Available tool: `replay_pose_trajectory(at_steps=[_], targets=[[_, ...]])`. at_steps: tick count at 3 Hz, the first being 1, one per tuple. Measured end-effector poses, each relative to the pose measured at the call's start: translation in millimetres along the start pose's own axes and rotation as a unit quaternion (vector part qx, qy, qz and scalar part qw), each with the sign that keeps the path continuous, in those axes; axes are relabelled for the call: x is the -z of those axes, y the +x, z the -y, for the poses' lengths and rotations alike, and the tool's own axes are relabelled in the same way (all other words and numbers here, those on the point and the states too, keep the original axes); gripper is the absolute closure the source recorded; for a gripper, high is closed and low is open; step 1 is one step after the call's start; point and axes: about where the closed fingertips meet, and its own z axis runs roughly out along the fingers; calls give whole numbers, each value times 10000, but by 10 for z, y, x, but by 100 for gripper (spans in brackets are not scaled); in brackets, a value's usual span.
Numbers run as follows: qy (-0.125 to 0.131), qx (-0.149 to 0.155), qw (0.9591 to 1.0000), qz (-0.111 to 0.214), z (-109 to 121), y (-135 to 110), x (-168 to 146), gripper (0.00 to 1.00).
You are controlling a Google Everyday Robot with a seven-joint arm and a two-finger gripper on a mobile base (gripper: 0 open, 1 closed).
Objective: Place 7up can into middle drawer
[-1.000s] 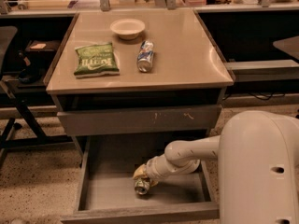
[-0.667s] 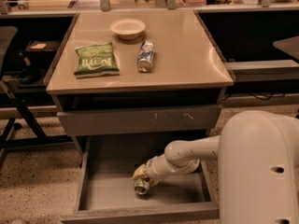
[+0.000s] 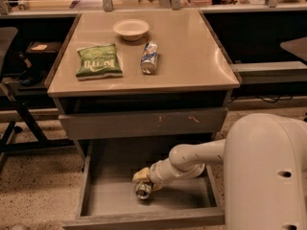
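The middle drawer (image 3: 110, 200) is pulled open below the table, a wide shallow grey tray with a flat floor. My arm reaches into it from the right. My gripper (image 3: 142, 183) is low over the drawer floor near its middle and is opening to let go of the 7up can (image 3: 143, 190). The can's silver end faces the camera, and it sits at or just above the floor. Most of the can's body is hidden by the gripper.
On the tabletop (image 3: 192, 56) lie a blue, white and silver can (image 3: 149, 57), a green chip bag (image 3: 98, 61) and a white bowl (image 3: 131, 28). The closed drawer front (image 3: 144, 122) above has pale scratches. My white base (image 3: 268, 176) fills the lower right. A chair (image 3: 12, 80) stands at the left.
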Motion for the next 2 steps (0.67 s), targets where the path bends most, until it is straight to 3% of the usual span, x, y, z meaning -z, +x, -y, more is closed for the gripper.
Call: replay_pose_trajectory(at_steps=[1, 2], targets=[[0, 0, 10000, -1, 0, 0, -1, 0], [0, 0, 10000, -1, 0, 1, -1, 0]])
